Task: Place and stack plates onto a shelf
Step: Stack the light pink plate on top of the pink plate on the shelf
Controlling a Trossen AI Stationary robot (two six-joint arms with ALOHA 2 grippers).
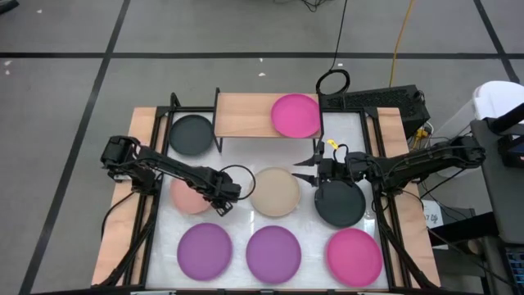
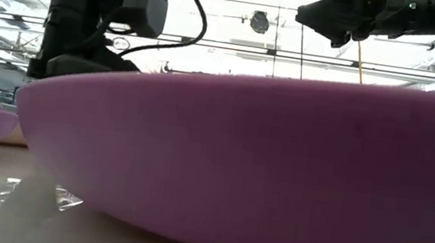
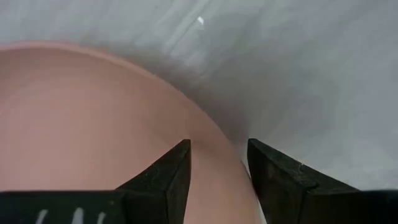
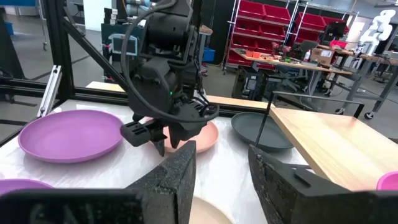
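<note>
A magenta plate (image 1: 295,115) lies on the right half of the wood-topped shelf (image 1: 241,115). On the white table lie a black plate (image 1: 191,133), a peach plate (image 1: 187,198), a beige plate (image 1: 275,192), a second black plate (image 1: 340,205), two purple plates (image 1: 205,250) (image 1: 274,252) and a second magenta plate (image 1: 354,256). My left gripper (image 3: 217,165) is open and points down at the peach plate's right rim (image 3: 231,146), one finger over the plate and one outside it. My right gripper (image 1: 304,170) is open and empty, above the table between the shelf and the beige plate.
The shelf's left half is bare wood. Black frame rails (image 1: 155,164) run along both table sides. The near purple plate (image 2: 280,164) fills the low view. Cables and a black computer case lie beyond the far edge. The beige plate lies between the two grippers.
</note>
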